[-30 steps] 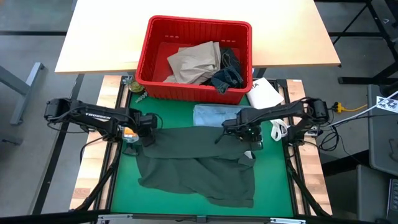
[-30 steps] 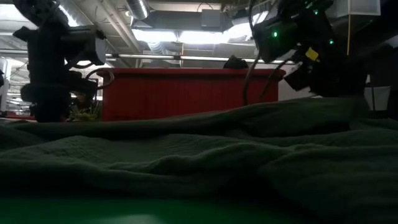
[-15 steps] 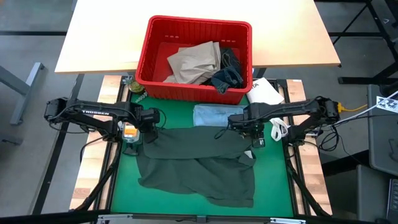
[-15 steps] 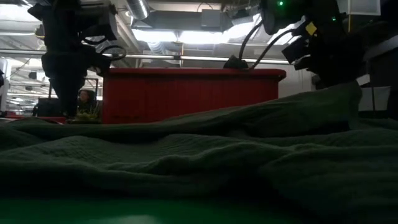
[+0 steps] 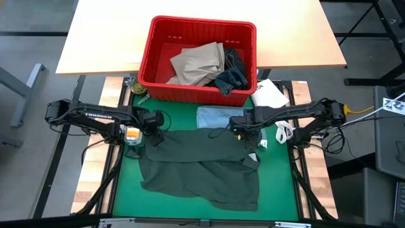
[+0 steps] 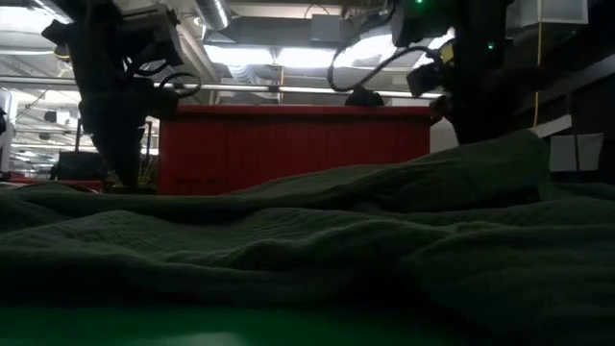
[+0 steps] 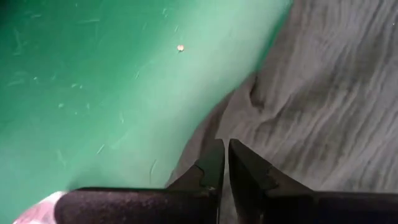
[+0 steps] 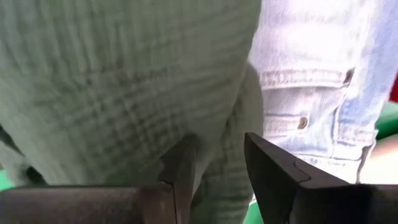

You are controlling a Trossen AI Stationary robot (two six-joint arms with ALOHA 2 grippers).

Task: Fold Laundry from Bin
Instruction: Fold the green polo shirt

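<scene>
From above, the dark green garment [image 5: 201,168] is lying half spread between both grippers; the left gripper [image 5: 154,130] and the right gripper [image 5: 237,134] are over its far corners. Beyond them, the bin [image 5: 198,59] is keeping tan trousers [image 5: 199,63] and jeans [image 5: 233,73], so most folding is remaining. "TROSSEN" is showing on the left arm. At wrist level, the left fingers [image 7: 214,165] are nearly shut above green cloth; the right ones [image 8: 186,165] are open over a thick fold beside the light blue garment [image 8: 311,93].

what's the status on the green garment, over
Left tool shut above dark green garment edge; right tool open at its far edge. Light blue garment lies just beyond. Red bin behind.
</scene>
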